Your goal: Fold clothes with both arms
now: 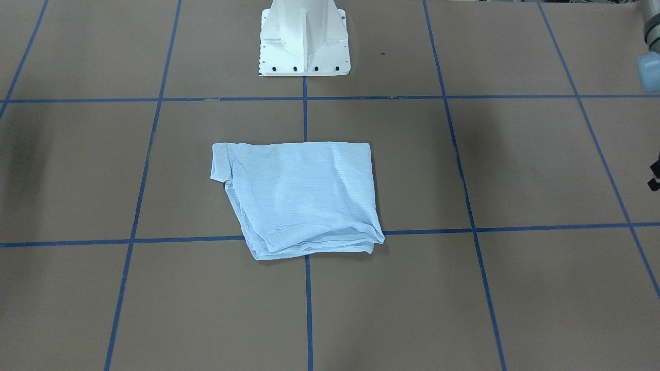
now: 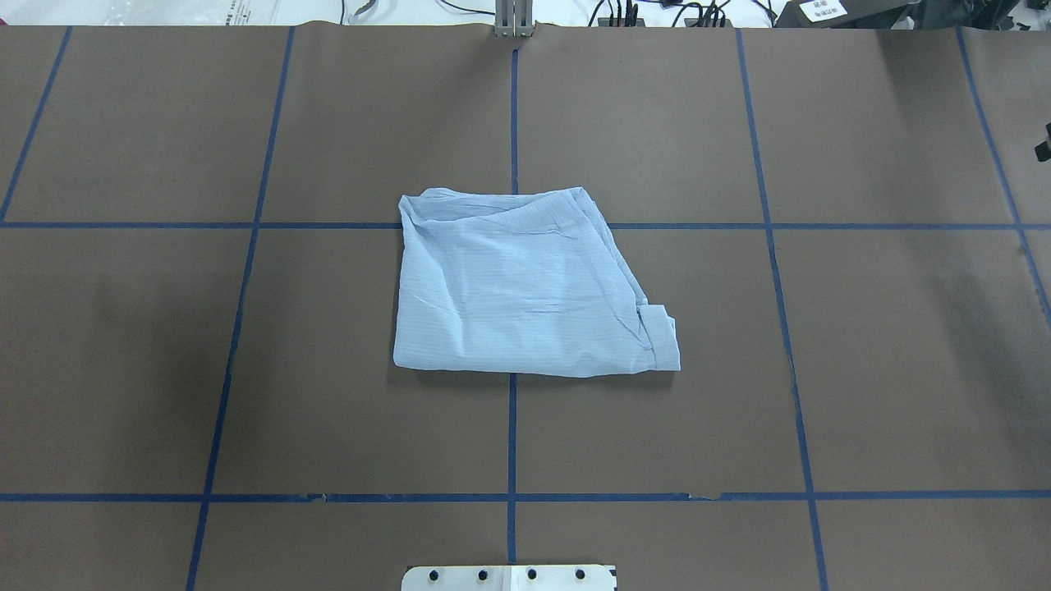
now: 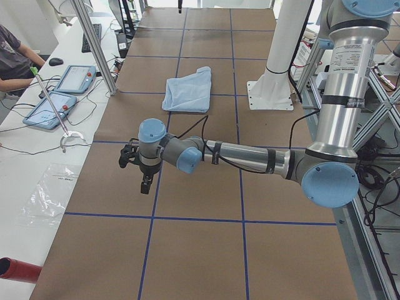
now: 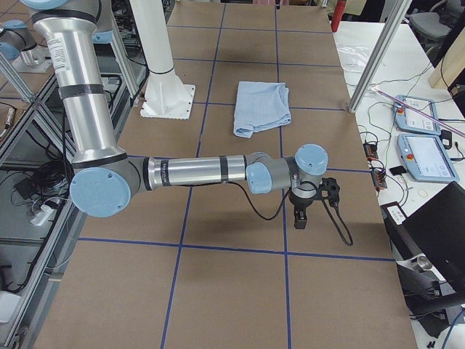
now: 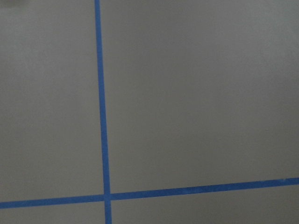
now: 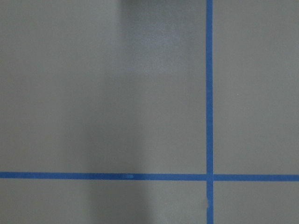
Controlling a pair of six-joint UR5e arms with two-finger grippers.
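The clothes are one pale-blue striped shirt (image 1: 299, 198) (image 2: 525, 283), lying folded into a compact, roughly square stack at the table's middle, with a cuff sticking out at one corner. It also shows small in the side views (image 3: 187, 90) (image 4: 263, 107). Both arms are stretched low over the table ends, far from the shirt. The left gripper (image 3: 145, 185) points down above bare paper; the right gripper (image 4: 299, 219) does the same at the other end. I cannot tell whether either is open or shut. Both wrist views show only brown paper and blue tape.
The white pedestal base (image 1: 304, 38) (image 3: 275, 62) stands behind the shirt. Blue tape lines (image 2: 512, 427) grid the brown table cover. A side bench holds teach pendants (image 3: 62, 94) (image 4: 421, 149) and a plastic bag (image 3: 53, 194). A seated person (image 3: 12, 53) is at that bench.
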